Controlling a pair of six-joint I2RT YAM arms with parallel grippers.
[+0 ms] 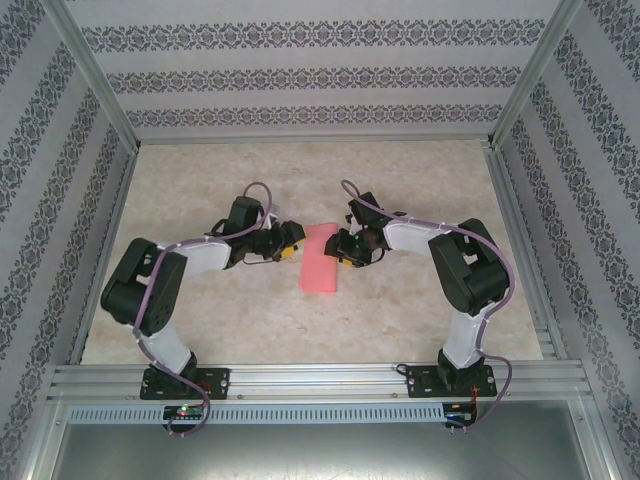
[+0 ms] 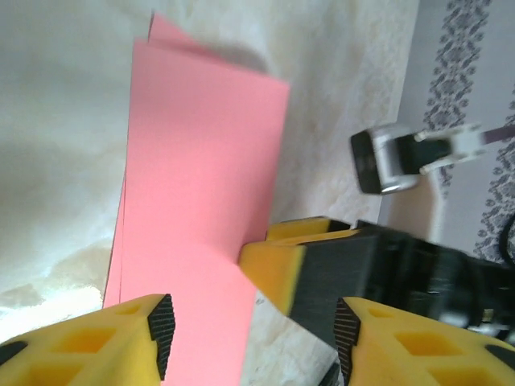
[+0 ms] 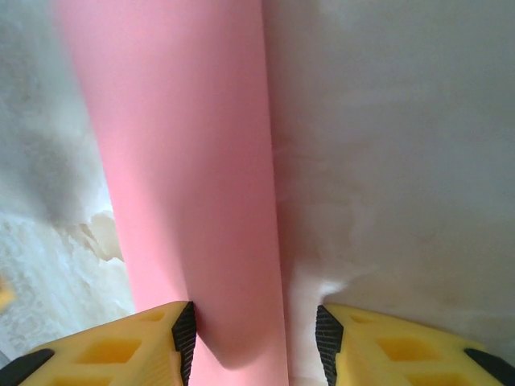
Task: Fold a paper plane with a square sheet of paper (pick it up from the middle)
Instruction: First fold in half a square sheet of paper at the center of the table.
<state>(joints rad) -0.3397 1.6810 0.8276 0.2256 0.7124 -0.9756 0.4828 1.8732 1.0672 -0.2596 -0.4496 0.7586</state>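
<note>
The square sheet of paper (image 1: 321, 258) lies mid-table, salmon pink and folded over into a long rectangle. In the left wrist view the paper (image 2: 201, 185) shows two layers slightly offset at its far end. My left gripper (image 1: 290, 243) sits just left of it, open (image 2: 253, 346), with its left pad over the paper and nothing held. My right gripper (image 1: 343, 250) is at the paper's right side, and one of its fingers (image 2: 278, 269) touches that edge. In the right wrist view the jaws (image 3: 256, 342) stand apart astride the paper's edge (image 3: 201, 201), the left pad against it.
The beige marbled tabletop (image 1: 200, 320) is fenced by aluminium rails (image 1: 320, 378) and patterned walls (image 1: 300, 80). The two grippers face each other closely across the paper. The right arm's black and yellow gripper hangs just beyond the left gripper.
</note>
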